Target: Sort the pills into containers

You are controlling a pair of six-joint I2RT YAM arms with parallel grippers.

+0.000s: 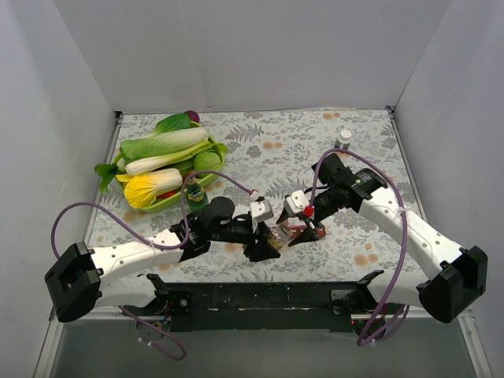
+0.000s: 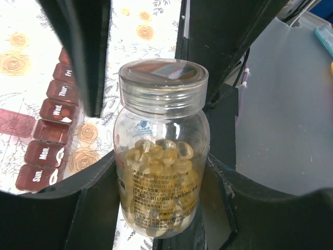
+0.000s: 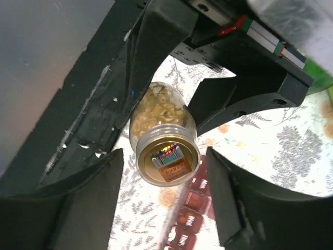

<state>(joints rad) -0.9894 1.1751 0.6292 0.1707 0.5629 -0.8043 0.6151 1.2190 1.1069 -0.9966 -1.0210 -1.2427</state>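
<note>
Left jaws tight on pill jar (image 2: 161, 172); right jaws wide around its lid (image 2: 163, 83), containers (image 2: 44, 153) alongside.

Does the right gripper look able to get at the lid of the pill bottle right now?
Probably yes. The left gripper holds the bottle by its body, leaving the lid bare, and the right gripper has its open fingers on either side of that lid with nothing between.

Top view: the strip of joined dark-red plastic compartments (image 1: 291, 230), in the tabletop's near half, lies beneath the right end effector (image 1: 305, 235). Left wrist view: its black finger (image 2: 86, 52) masks the far compartments; label print on the clear lidded jar of yellow capsules (image 2: 161, 172) is illegible.
</note>
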